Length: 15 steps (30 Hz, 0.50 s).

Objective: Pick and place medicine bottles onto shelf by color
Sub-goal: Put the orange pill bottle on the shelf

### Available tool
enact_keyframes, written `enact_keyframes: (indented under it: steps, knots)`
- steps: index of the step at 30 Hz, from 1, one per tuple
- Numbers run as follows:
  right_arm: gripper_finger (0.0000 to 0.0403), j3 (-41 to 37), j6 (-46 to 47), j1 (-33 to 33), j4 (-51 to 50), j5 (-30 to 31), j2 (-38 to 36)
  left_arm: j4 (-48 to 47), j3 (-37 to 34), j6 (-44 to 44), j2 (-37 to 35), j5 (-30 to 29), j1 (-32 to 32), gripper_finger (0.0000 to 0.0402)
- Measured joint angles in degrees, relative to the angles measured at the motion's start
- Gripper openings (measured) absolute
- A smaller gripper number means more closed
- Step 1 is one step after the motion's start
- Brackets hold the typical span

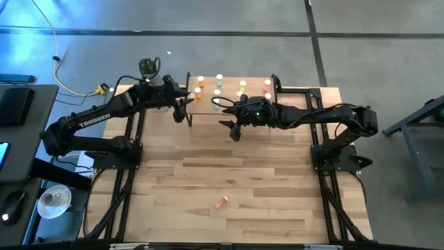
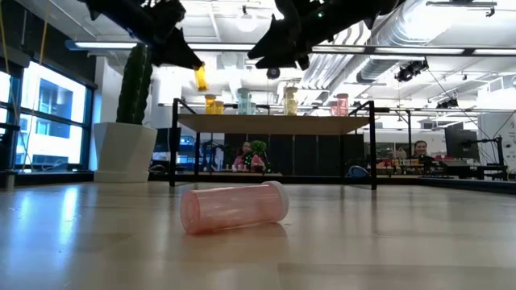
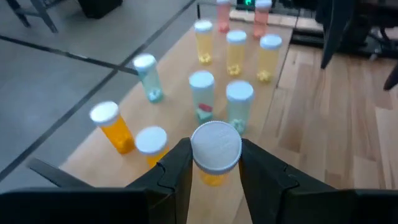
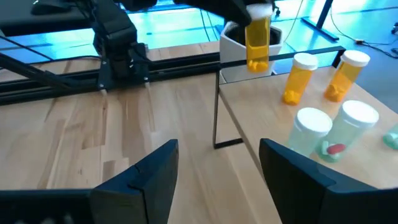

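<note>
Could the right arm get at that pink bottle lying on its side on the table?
Probably yes: the right end effector is open and empty, and the pink plastic bottle lies alone on bare wooden tabletop, nothing between them.

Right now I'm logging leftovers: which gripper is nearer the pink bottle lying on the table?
Right, slightly. The right gripper hangs at the shelf's front edge; the left gripper holds an orange bottle at the shelf's end, farther from the pink bottle.

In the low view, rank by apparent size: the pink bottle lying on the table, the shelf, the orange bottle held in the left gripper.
1. The shelf, widest in frame.
2. The pink bottle; it lies nearest the camera, which inflates it.
3. The orange bottle in the left gripper, smallest; probably the pink one's true match.
</note>
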Motion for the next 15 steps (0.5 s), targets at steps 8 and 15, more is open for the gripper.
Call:
enact_keyframes:
  steps: [8, 15]
  knots:
    - [0.0216, 0.0, 0.0, -0.05, -0.09, -0.08, 0.02, 0.42, -0.04, 0.01, 5.88, 0.67, -0.11, 0.0106]
    - [0.0216, 0.0, 0.0, -0.05, -0.28, -0.1, 0.02, 0.44, -0.04, 0.01, 7.95, 0.55, -0.13, 0.0107]
